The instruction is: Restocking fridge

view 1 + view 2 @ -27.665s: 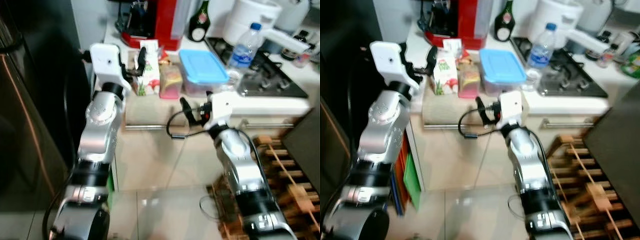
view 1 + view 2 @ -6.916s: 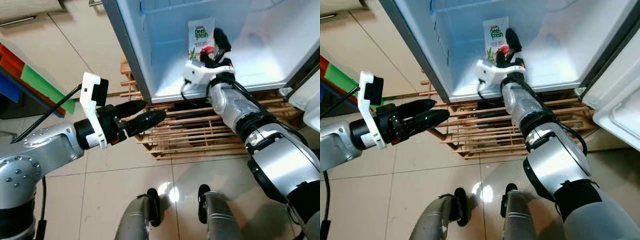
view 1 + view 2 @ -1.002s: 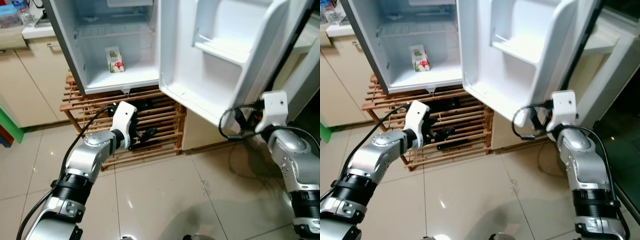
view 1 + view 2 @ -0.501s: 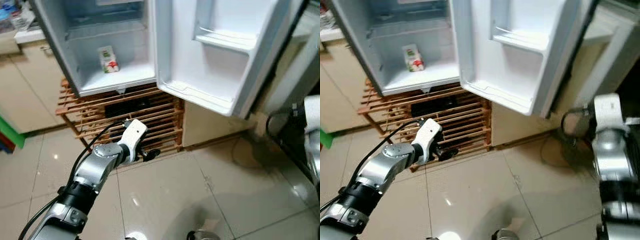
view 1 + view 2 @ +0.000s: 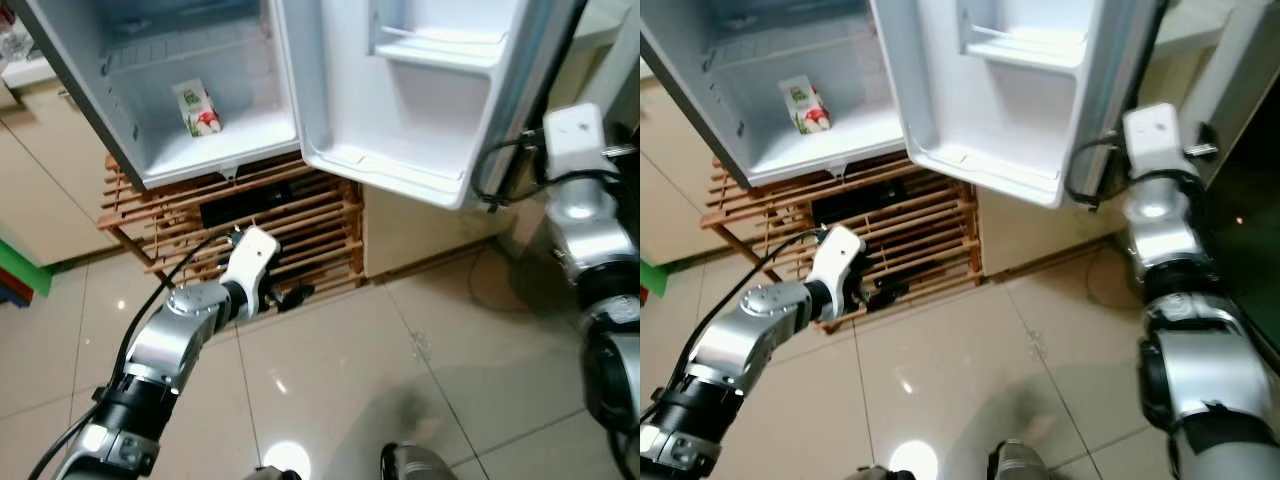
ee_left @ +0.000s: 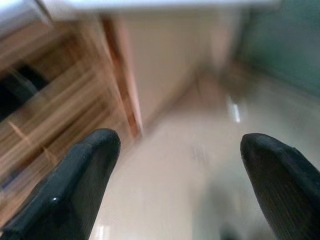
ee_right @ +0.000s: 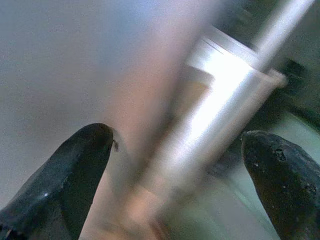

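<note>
a lone carton [image 5: 197,107] stands on the open fridge [image 5: 150,160] floor at far left. the right gripper [image 7: 175,165], fingers spread, reaches behind the door [image 5: 420,100]; the left gripper [image 6: 180,175] hangs spread near the wooden rack [image 5: 300,215]. closing the door looks next.

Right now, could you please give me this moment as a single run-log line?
fridge door: open | carton: upright on fridge floor | left hand: open, low by wooden rack | right hand: open, behind door's outer edge
</note>
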You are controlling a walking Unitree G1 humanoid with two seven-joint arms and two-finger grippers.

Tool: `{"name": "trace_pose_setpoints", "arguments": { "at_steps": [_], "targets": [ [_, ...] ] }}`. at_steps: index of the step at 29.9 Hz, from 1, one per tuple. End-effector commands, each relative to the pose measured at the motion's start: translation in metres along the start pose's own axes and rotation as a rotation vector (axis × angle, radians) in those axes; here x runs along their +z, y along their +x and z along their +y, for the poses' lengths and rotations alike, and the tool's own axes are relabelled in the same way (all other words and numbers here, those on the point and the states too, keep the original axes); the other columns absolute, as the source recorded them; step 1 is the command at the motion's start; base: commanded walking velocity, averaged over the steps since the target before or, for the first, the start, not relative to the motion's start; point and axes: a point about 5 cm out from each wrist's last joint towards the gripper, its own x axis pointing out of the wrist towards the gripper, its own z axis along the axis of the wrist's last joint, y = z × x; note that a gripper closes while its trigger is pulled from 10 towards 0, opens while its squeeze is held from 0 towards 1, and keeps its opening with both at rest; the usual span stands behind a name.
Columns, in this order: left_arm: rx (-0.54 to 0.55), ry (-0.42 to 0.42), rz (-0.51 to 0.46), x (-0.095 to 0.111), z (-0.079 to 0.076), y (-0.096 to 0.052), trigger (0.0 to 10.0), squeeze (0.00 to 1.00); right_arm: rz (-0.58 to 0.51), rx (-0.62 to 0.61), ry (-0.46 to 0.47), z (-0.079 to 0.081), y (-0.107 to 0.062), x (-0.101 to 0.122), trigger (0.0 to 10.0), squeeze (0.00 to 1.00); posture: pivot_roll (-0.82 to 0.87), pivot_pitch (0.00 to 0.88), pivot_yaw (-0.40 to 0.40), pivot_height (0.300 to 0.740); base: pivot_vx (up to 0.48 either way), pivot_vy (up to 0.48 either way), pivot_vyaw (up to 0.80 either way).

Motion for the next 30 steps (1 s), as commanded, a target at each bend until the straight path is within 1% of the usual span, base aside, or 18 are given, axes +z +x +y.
{"name": "trace_pose_setpoints", "arguments": {
  "at_steps": [1, 2, 3, 4, 5, 6, 7, 8, 9, 11, 12, 13, 16, 18, 20, 23, 27, 30],
  "targets": [
    [0.055, 0.019, -0.156, 0.024, 0.004, -0.008, 10.0, 0.00, -0.110, 0.036, 0.158, 0.009, -0.008, 0.015, 10.0, 0.00, -0.03, 0.082, 0.074, 0.740, 0.000, 0.000, 0.00],
    [0.055, 0.019, -0.156, 0.024, 0.004, -0.008, 10.0, 0.00, -0.110, 0.036, 0.158, 0.009, -0.008, 0.015, 10.0, 0.00, -0.03, 0.082, 0.074, 0.740, 0.000, 0.000, 0.00],
    [0.103, 0.016, -0.254, 0.041, 0.005, -0.012, 10.0, 0.00, -0.175, 0.069, 0.170, 0.015, -0.021, 0.018, 10.0, 0.00, -0.05, 0.094, 0.072, 0.740, 0.000, 0.000, 0.00],
    [0.140, -0.026, -0.348, 0.055, 0.004, -0.017, 10.0, 0.00, -0.235, 0.089, 0.140, 0.018, -0.037, 0.018, 10.0, 0.00, -0.07, 0.096, 0.075, 0.740, 0.000, 0.000, 0.00],
    [0.163, -0.052, -0.423, 0.067, -0.001, -0.021, 10.0, 0.00, -0.244, 0.114, 0.153, 0.022, -0.057, 0.011, 10.0, 0.00, -0.12, 0.104, 0.085, 0.740, 0.296, -0.375, 0.00],
    [0.148, -0.067, -0.506, 0.082, -0.013, -0.023, 10.0, 0.00, -0.216, 0.117, 0.213, 0.022, -0.082, -0.001, 10.0, 0.00, -0.17, 0.101, 0.093, 0.740, 0.296, -0.375, 0.00],
    [0.148, -0.067, -0.506, 0.082, -0.013, -0.023, 10.0, 0.00, -0.216, 0.117, 0.213, 0.022, -0.082, -0.001, 10.0, 0.00, -0.17, 0.101, 0.093, 0.740, 0.296, -0.375, 0.00],
    [0.087, -0.020, -0.535, 0.090, -0.028, -0.018, 10.0, 0.00, -0.184, 0.107, 0.248, 0.021, -0.094, -0.013, 10.0, 0.00, -0.20, 0.094, 0.100, 0.740, 0.296, -0.375, 0.00],
    [0.087, -0.020, -0.535, 0.090, -0.028, -0.018, 10.0, 0.00, -0.184, 0.107, 0.248, 0.021, -0.094, -0.013, 10.0, 0.00, -0.20, 0.094, 0.100, 0.740, 0.296, -0.375, 0.00],
    [0.021, 0.041, -0.552, 0.093, -0.044, -0.011, 10.0, 0.00, -0.166, 0.108, 0.251, 0.019, -0.102, -0.023, 10.0, 0.00, -0.21, 0.079, 0.105, 0.740, 0.296, -0.375, 0.21],
    [0.021, 0.041, -0.552, 0.093, -0.044, -0.011, 10.0, 0.00, -0.166, 0.108, 0.251, 0.019, -0.102, -0.023, 10.0, 0.00, -0.21, 0.079, 0.105, 0.740, 0.296, -0.375, 0.41],
    [-0.028, 0.075, -0.562, 0.096, -0.053, -0.007, 10.0, 0.00, -0.159, 0.108, 0.244, 0.018, -0.104, -0.026, 10.0, 0.00, -0.23, 0.065, 0.107, 0.740, 0.277, -0.390, 0.68],
    [-0.085, 0.126, -0.580, 0.102, -0.063, -0.002, 10.0, 0.00, -0.146, 0.114, 0.223, 0.012, -0.108, -0.022, 10.0, 0.00, -0.23, 0.035, 0.108, 0.740, 0.273, -0.391, 0.65],
    [-0.083, 0.124, -0.588, 0.104, -0.062, -0.002, 10.0, 0.00, -0.149, 0.121, 0.227, 0.012, -0.107, -0.020, 10.0, 0.00, -0.23, 0.023, 0.107, 0.740, 0.000, -0.420, 0.59],
    [-0.063, 0.075, -0.625, 0.109, -0.055, -0.005, 10.0, 0.00, -0.164, 0.114, 0.247, 0.012, -0.104, -0.015, 10.0, 0.00, -0.22, 0.009, 0.104, 0.740, 0.169, -0.169, 0.25],
    [-0.040, 0.084, -0.644, 0.112, -0.051, -0.007, 10.0, 0.00, -0.154, 0.117, 0.253, 0.014, -0.103, -0.017, 10.0, 0.00, -0.21, 0.000, 0.100, 0.740, 0.000, 0.000, 0.00],
    [-0.025, 0.082, -0.652, 0.113, -0.046, -0.008, 10.0, 0.00, -0.143, 0.145, 0.260, 0.021, -0.104, -0.019, 10.0, 0.00, -0.20, 0.000, 0.098, 0.740, 0.000, 0.000, 0.00],
    [0.002, 0.042, -0.639, 0.111, -0.037, -0.006, 10.0, 0.00, -0.134, 0.151, 0.258, 0.025, -0.097, -0.018, 10.0, 0.00, -0.19, 0.000, 0.102, 0.740, 0.000, 0.000, 0.00]
  ]
}}
